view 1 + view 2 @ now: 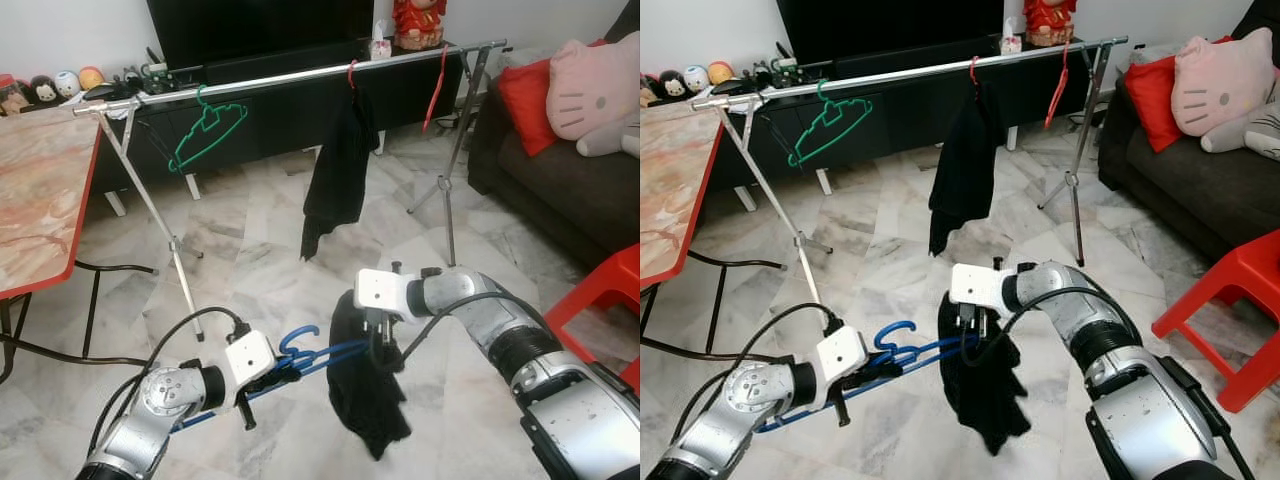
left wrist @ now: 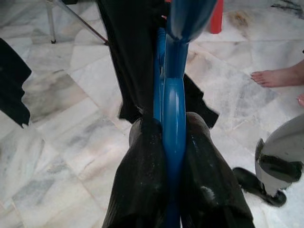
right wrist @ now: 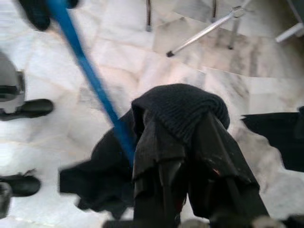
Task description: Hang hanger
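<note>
A blue hanger [image 1: 305, 356] is held low over the floor, my left gripper [image 1: 262, 385] shut on its bar; in the left wrist view the blue hanger [image 2: 174, 109] runs between the fingers [image 2: 142, 180]. A black garment [image 1: 365, 390] hangs from the hanger's right end. My right gripper [image 1: 383, 345] is shut on the garment's top, and the knitted cloth [image 3: 183, 109] bunches over its fingertips. Behind stands the silver clothes rail [image 1: 300, 75] with a green hanger [image 1: 208, 128], a red hanger carrying a black garment [image 1: 340, 165], and a bare red hanger [image 1: 437, 85].
A red-edged table [image 1: 40, 200] stands at the left, a dark sofa [image 1: 560, 190] with cushions at the right, a red plastic stool [image 1: 600, 295] at the near right. A dark TV cabinet [image 1: 280, 100] sits behind the rail. A person's bare foot [image 2: 278, 76] rests on the marble floor.
</note>
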You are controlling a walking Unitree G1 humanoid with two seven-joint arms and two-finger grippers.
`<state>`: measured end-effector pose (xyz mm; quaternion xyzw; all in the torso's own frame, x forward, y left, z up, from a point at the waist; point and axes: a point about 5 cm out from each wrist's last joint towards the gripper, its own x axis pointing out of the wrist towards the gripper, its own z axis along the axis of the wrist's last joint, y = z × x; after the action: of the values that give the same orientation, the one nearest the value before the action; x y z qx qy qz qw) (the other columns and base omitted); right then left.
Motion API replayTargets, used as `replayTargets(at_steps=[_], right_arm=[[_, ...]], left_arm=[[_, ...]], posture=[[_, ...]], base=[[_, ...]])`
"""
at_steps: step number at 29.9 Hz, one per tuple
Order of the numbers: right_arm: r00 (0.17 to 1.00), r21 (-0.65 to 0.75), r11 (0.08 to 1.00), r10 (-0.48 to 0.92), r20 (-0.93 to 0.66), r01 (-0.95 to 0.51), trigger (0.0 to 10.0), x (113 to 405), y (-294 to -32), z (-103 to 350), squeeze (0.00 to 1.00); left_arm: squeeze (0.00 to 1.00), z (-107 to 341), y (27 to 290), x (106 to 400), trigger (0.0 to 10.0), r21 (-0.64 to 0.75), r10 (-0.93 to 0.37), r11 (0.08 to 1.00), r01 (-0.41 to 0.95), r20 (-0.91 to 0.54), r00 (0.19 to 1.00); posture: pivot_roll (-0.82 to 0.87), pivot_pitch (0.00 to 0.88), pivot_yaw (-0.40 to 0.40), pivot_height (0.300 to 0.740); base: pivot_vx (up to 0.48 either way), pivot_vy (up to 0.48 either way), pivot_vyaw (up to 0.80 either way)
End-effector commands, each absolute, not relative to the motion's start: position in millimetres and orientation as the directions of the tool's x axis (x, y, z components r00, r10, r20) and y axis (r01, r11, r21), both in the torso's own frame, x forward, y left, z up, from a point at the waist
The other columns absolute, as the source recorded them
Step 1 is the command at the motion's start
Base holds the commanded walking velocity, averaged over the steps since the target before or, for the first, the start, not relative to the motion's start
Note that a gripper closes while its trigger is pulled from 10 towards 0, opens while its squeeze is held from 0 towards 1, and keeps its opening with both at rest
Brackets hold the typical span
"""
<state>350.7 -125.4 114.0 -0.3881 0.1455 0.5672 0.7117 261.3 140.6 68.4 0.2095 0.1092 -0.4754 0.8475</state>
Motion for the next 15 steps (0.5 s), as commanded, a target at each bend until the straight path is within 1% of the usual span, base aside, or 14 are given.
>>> replayTargets(at_steps=[1, 3, 4, 9, 12, 15], right_arm=[[0.322, -0.423, 0.051, 0.731, -0.601, -0.905, 10.0, 352.7, -115.6, 122.7, 0.00], [0.334, -0.428, 0.062, 0.729, -0.597, -0.902, 10.0, 353.8, -116.2, 123.2, 0.00], [0.341, -0.429, 0.066, 0.721, -0.604, -0.901, 10.0, 354.3, -118.1, 122.4, 0.00], [0.374, -0.441, 0.094, 0.701, -0.608, -0.893, 10.0, 356.8, -123.1, 122.4, 0.00], [0.386, -0.443, 0.107, 0.692, -0.610, -0.890, 10.0, 357.9, -124.8, 122.5, 0.00], [0.382, -0.440, 0.105, 0.696, -0.609, -0.892, 10.0, 357.7, -124.1, 122.6, 0.00]], left_arm=[[0.00, 72.5, 146.4, 269.2, 10.0, 0.288, -0.723, 0.511, 0.810, -0.365, 0.586], [0.00, 70.4, 149.2, 270.8, 10.0, 0.293, -0.699, 0.522, 0.801, -0.391, 0.599], [0.00, 64.8, 154.8, 270.9, 10.0, 0.296, -0.660, 0.531, 0.794, -0.444, 0.606], [0.00, 54.9, 167.0, 264.2, 10.0, 0.304, -0.606, 0.516, 0.801, -0.531, 0.592], [0.00, 52.1, 170.3, 261.7, 10.0, 0.307, -0.592, 0.517, 0.799, -0.546, 0.593], [0.00, 52.5, 171.0, 261.9, 10.0, 0.307, -0.587, 0.539, 0.784, -0.531, 0.612]], posture=[[-0.12, 0.000, 0.036, 0.740], [-0.12, 0.000, 0.034, 0.740], [-0.12, 0.000, 0.033, 0.740], [-0.12, 0.000, 0.030, 0.740], [-0.12, 0.000, 0.030, 0.740], [-0.12, 0.000, 0.030, 0.740]], base=[[0.000, 0.000, 0.00], [0.000, 0.000, 0.00], [0.000, 0.000, 0.00], [0.000, 0.000, 0.00], [0.000, 0.000, 0.00], [0.000, 0.000, 0.00]])
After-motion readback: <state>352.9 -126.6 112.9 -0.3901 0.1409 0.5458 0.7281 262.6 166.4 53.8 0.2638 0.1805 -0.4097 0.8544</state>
